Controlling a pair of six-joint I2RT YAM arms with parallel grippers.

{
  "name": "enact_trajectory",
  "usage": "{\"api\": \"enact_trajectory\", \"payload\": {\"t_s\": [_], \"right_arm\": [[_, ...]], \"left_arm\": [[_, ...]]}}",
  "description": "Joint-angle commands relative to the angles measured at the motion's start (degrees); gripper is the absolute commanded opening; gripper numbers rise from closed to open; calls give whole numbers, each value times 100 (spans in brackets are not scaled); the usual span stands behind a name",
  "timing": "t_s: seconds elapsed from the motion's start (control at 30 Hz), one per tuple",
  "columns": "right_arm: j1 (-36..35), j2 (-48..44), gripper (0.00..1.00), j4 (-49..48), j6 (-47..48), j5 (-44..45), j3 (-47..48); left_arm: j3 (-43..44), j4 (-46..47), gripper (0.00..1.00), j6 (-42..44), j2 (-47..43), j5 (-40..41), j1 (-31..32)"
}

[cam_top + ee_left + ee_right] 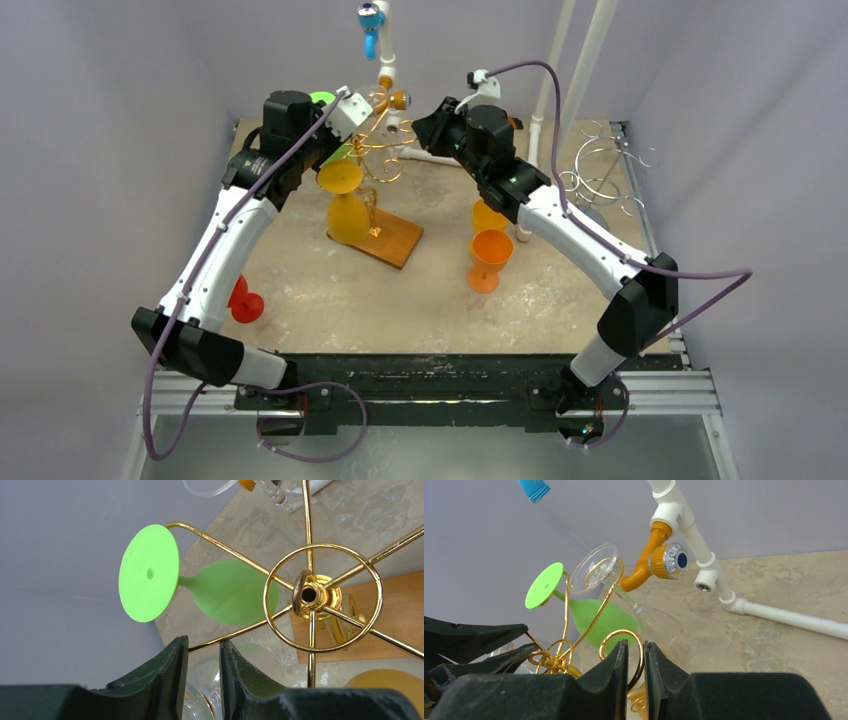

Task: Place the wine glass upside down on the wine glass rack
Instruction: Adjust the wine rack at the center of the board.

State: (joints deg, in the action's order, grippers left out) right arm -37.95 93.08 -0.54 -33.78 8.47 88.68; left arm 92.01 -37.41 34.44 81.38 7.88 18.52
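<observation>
Left gripper point(203, 642), narrowly parted, frames a clear wine glass point(255, 655) at lower centre beneath the gold rack point(310, 595); grip unclear. Right gripper point(636, 645) narrower, grip unclear. Best: seat the foot over an arm before releasing.

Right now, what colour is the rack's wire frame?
The frame is gold, clearest in left wrist view.

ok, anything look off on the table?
Red glass seems to lie on its side beside the left arm, partly hidden; the orange glass stands upright. Nothing looks spilled or broken.
</observation>
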Motion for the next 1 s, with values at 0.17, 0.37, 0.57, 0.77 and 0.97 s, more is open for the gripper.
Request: {"api": "enact_trajectory", "payload": {"t_s": [0.17, 0.37, 0.57, 0.77, 0.97], "right_arm": [[-550, -247, 17, 251, -89, -212, -331], [-765, -529, 16, 143, -170, -124, -745], [-977, -764, 16, 99, -228, -24, -1063], [-1132, -937, 16, 81, -328, 7, -1349], [-1309, -1021, 16, 82, -370, 108, -1421]], "left_arm": [[273, 199, 28, 100, 236, 120, -166], [371, 113, 27, 123, 255, 11, -165], [392, 118, 26, 137, 264, -5, -165], [423, 119, 25, 165, 307, -6, -165], [439, 143, 24, 168, 332, -18, -165]]}}
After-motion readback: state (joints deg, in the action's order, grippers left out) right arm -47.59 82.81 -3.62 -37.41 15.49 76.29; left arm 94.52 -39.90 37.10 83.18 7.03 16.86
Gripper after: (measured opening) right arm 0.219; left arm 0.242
